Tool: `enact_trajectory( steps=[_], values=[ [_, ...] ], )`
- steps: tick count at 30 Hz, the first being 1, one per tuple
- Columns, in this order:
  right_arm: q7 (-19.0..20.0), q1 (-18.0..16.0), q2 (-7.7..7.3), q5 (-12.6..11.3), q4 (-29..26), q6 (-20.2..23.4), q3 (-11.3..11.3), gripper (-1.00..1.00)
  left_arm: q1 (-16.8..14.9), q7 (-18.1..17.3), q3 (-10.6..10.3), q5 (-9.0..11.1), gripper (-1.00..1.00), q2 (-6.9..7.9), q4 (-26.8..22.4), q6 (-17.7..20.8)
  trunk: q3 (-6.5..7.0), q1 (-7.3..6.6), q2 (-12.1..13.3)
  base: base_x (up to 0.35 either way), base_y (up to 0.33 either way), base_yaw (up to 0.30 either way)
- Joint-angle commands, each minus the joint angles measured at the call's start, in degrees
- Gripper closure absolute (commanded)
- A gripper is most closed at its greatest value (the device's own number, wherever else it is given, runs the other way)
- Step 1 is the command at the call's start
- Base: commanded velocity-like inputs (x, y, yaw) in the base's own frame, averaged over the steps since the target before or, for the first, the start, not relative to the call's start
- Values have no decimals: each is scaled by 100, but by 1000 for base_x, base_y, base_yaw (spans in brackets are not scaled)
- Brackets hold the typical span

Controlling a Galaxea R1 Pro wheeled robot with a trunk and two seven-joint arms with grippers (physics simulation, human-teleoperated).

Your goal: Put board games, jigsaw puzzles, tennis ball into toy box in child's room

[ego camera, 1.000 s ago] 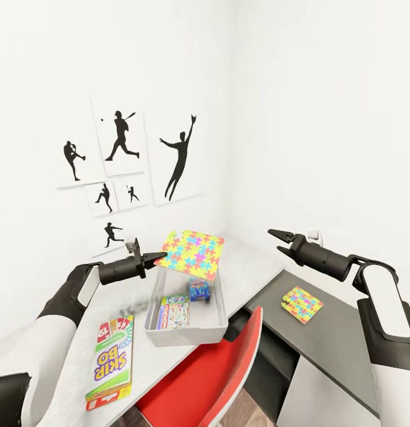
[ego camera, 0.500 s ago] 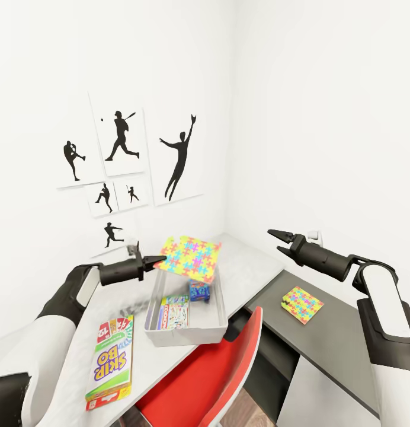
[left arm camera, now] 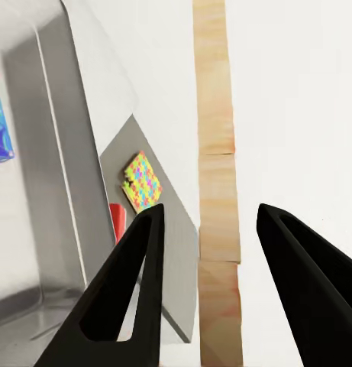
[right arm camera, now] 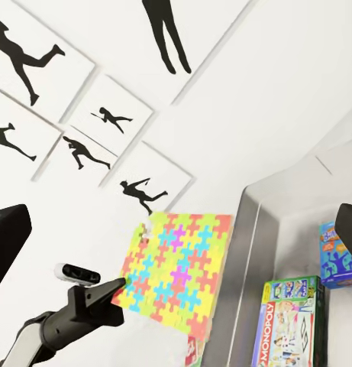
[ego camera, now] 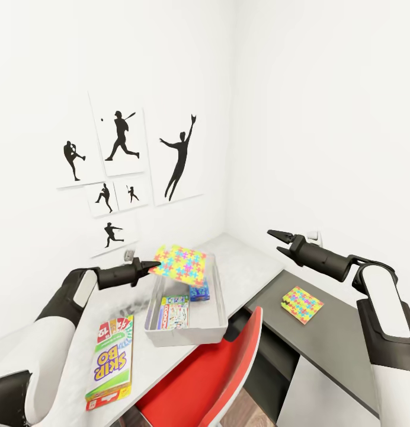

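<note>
A jigsaw puzzle point(ego camera: 181, 264) hangs tilted over the far end of the toy box point(ego camera: 184, 333), its lower edge blurred. My left gripper point(ego camera: 150, 265) is at the puzzle's left edge; in the left wrist view its fingers point(left arm camera: 149, 252) stand apart with the puzzle, seen edge-on, between them. Inside the toy box lie a Monopoly board game point(ego camera: 174, 312) and a small blue box point(ego camera: 199, 290). The SKIP-BO board game point(ego camera: 110, 362) lies on the table point(ego camera: 243, 261) near its front edge. A second jigsaw puzzle point(ego camera: 303, 303) lies on the dark grey cabinet point(ego camera: 335, 344). My right gripper point(ego camera: 275, 239) hovers open above the table's right end.
A red chair point(ego camera: 211, 379) is pushed against the table just in front of the toy box. White walls close the corner behind the table, with black sports pictures point(ego camera: 122, 142) on the left wall. The wooden edge of the held puzzle shows in the left wrist view.
The left gripper drew back to the left and slightly down. The puzzle has sunk and tilted toward the toy box. The right arm stayed still.
</note>
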Motion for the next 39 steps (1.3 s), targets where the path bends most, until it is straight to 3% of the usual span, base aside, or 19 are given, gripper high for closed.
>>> enact_trajectory(
  steps=[1,4,7,11,39],
  values=[
    [-54,17,21,-15,13,33,29,-100,8,-7,48,-48,100,-35,36,-19,-9,3,-10,0,0,0],
    [-58,19,56,-14,24,37,125,-100,40,95,142,-37,100,-132,134,-125,-9,3,-10,0,0,0],
    [-60,-23,110,-9,37,46,181,-100,59,28,60,-21,100,-213,231,-28,-9,3,-10,0,0,0],
    [-61,-30,227,-6,51,42,208,-100,61,-83,25,-18,100,-216,201,14,-9,3,-10,0,0,0],
    [-61,-31,246,4,131,40,214,-100,62,-56,72,-45,100,-208,1021,-15,-9,3,-10,0,0,0]
  ],
)
